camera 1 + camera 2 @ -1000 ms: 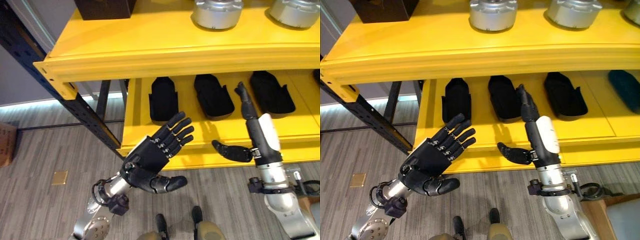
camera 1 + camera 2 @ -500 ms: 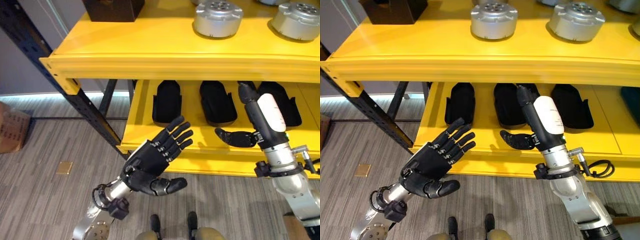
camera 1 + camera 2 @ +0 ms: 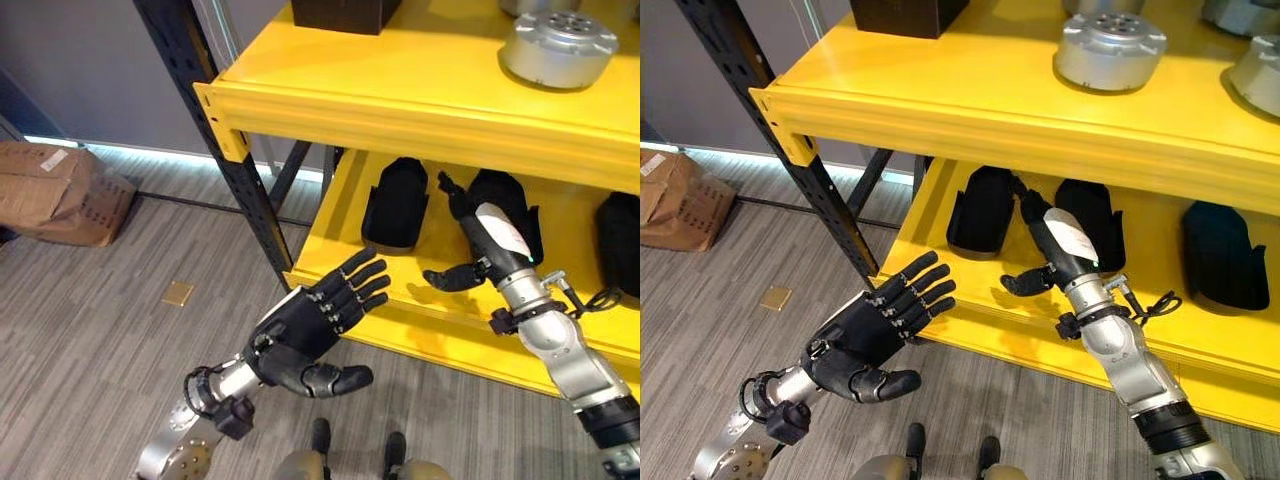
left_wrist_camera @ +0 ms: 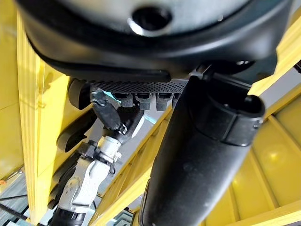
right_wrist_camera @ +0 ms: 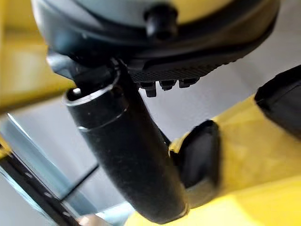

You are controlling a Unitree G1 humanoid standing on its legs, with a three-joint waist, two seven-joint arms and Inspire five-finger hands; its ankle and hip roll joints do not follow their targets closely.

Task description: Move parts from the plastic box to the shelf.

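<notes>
A yellow shelf on a dark perforated steel upright stands over a grey wood-grain plank floor. A grey wall with a light strip at its foot runs behind the rack. Cardboard boxes lie on the floor at the robot's far left, and a small brass floor plate sits near the upright.

Upper tier: a black box at the back left and round silver metal parts standing upright, well apart from one another. Lower tier: black moulded parts lie in a row on the yellow lower tier.

The left hand hangs in front of the rack above the floor, palm turned inward, fingers straight and spread, thumb out; it holds nothing. The right hand reaches over the lower tier between two black parts, fingers extended toward the back and thumb out to the side; it holds nothing, and whether the fingertips touch a part cannot be told.

The right eye view shows a teal-black part further right on the lower tier. The left wrist view shows the right arm beyond the left hand's own palm and thumb, against the yellow tiers. The right wrist view shows the straight thumb with black parts resting on yellow just past it.
</notes>
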